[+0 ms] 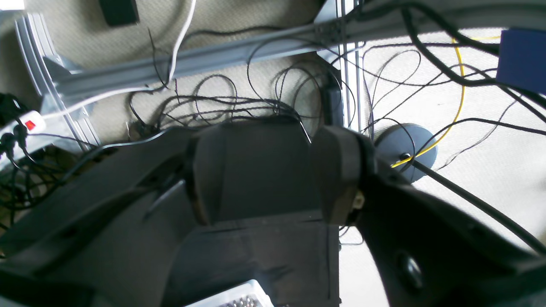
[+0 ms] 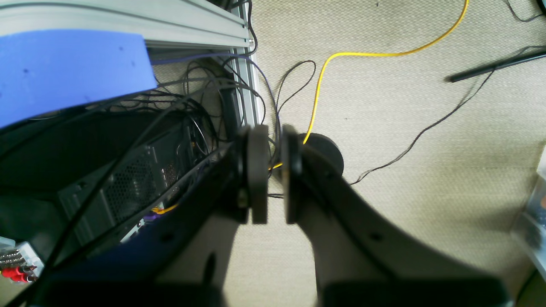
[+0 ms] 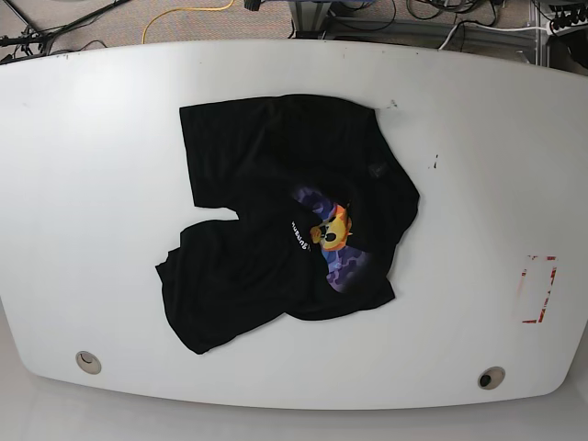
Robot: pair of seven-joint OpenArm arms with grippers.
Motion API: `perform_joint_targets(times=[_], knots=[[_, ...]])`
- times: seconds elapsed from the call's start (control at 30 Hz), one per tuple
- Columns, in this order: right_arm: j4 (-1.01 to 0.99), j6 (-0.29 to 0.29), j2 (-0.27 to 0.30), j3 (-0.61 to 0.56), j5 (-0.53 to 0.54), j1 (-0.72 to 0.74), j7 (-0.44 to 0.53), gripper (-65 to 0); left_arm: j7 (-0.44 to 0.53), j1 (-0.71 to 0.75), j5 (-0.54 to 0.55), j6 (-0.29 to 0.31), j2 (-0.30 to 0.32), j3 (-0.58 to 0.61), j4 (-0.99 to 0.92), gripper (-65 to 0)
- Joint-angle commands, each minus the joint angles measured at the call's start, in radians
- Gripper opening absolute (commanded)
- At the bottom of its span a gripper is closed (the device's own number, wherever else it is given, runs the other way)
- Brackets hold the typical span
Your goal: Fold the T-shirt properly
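The black T-shirt point(image 3: 285, 220) lies crumpled on the white table point(image 3: 478, 138) in the base view, left of centre, with its yellow-orange face and purple-blue patch facing up. Neither arm shows in the base view. My left gripper point(image 1: 268, 136) is half open and empty, with floor and cables below it. My right gripper point(image 2: 275, 136) is empty, its pads point(image 2: 258, 170) a narrow gap apart, over carpet. The T-shirt is out of both wrist views.
A red-outlined mark point(image 3: 536, 289) sits near the table's right edge. Two round holes point(image 3: 88, 361) point(image 3: 491, 378) lie near the front edge. Below the grippers are aluminium frame rails point(image 1: 239, 51), tangled cables, a yellow cable point(image 2: 341, 55) and a computer case point(image 2: 128, 187).
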State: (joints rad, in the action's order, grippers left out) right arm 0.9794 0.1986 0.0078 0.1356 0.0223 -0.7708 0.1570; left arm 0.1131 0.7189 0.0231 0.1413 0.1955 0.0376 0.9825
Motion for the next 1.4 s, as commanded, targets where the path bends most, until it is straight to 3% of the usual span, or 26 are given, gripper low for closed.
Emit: perform_joint_targets(times=[0.0,1.37], knots=[[0.036,0.001,-0.001,0.0,-0.003,-0.033,0.014,-60.5,0.015,0.036,-0.002,-0.004,0.007,-0.003,0.027,-33.9],[0.697,0.0,-0.058,0.026,0.016,-0.43,-0.06,-60.6,-0.001,0.411,0.009,-0.014,-0.021,-0.153,0.598,-32.9]])
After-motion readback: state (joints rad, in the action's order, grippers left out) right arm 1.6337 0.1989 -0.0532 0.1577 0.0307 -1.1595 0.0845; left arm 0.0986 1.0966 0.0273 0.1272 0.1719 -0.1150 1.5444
